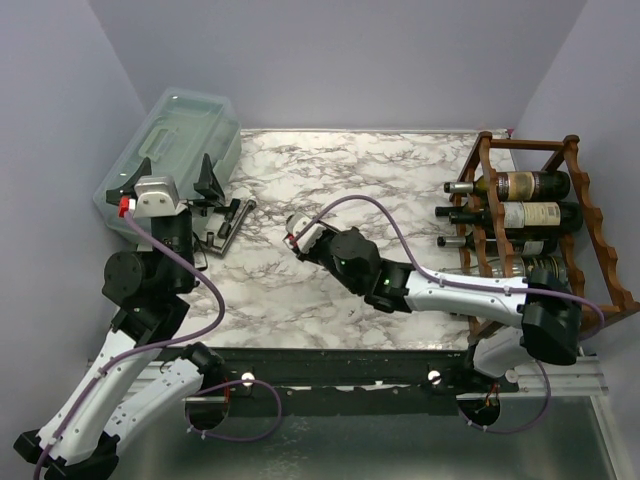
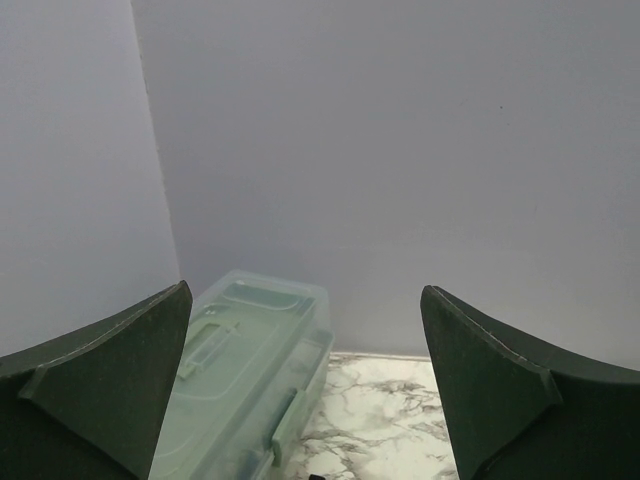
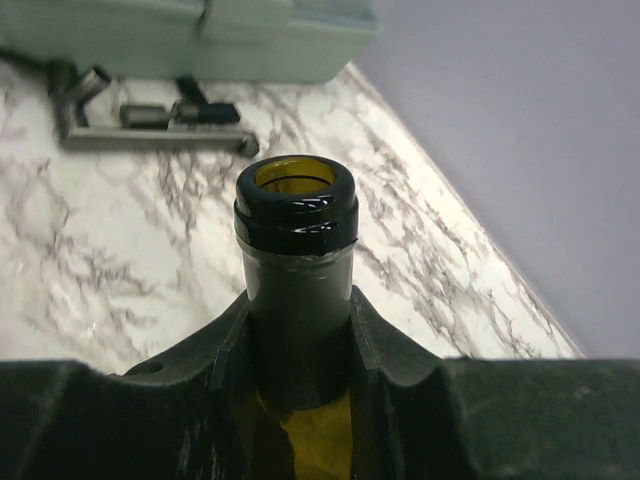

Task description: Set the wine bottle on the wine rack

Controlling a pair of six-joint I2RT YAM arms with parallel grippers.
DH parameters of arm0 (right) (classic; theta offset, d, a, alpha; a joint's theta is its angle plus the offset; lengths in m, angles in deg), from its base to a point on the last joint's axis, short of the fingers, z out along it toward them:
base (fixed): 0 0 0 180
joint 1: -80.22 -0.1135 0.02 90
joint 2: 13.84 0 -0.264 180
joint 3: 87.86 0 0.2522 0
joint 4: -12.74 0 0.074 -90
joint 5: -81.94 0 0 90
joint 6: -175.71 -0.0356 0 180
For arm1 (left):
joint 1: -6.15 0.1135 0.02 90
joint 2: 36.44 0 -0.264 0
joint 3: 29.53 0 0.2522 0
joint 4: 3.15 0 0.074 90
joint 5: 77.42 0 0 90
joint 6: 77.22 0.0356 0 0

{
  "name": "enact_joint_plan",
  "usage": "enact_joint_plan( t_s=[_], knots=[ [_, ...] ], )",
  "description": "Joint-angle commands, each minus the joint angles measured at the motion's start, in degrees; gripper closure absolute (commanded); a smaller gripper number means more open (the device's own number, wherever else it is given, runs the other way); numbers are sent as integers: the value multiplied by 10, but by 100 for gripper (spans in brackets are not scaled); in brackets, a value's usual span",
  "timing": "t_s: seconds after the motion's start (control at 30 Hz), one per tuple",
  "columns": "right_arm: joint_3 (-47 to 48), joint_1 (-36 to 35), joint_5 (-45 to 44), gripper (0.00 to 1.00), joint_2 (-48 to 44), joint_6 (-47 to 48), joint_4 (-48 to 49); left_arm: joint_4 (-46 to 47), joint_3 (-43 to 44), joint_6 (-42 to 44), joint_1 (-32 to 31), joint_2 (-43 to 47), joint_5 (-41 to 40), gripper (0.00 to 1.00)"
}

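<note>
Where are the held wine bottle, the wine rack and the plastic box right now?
wine bottle [image 3: 296,215], right wrist view, on the dark lip band under its open mouth.
wine rack [image 1: 530,144], top external view, on its far top crossbar.
plastic box [image 1: 175,132], top external view, on its lid.

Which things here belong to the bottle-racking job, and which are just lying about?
Job:
bottle, clamped in the right gripper
rack

Lying about:
box
grey tool beside it
racked bottles, already placed
</note>
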Motion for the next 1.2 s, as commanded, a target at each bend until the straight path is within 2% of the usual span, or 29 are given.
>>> enact_joint_plan(
  t_s=[0.0, 0.17, 0.23, 0.43, 0.6, 0.83, 1.0, 1.17],
  knots=[
    [87, -2, 37, 99, -30, 42, -266, -9, 6, -18, 3, -7, 7, 1],
    [170, -2, 94, 99, -25, 72, -488, -11, 8, -17, 3, -16, 2, 1],
    [192, -1, 103, 99, -20, 83, -543, -13, 7, -23, 3, -13, 8, 1],
    [266, -2, 77, 99, 31, 90, -687, -13, 6, -24, 3, -13, 4, 1],
    [308, -1, -10, 100, 91, 96, -813, -13, 7, -27, 2, -14, 6, 1],
    [263, 7, -36, 99, 59, 156, -811, -13, 5, -31, 1, -9, 5, 1],
    [256, 35, -26, 100, 55, 165, -832, -13, 4, -33, 1, -10, 6, 1],
    [249, 55, -58, 99, 55, 163, -850, -13, 4, -34, 1, -10, 6, 1]
  ],
)
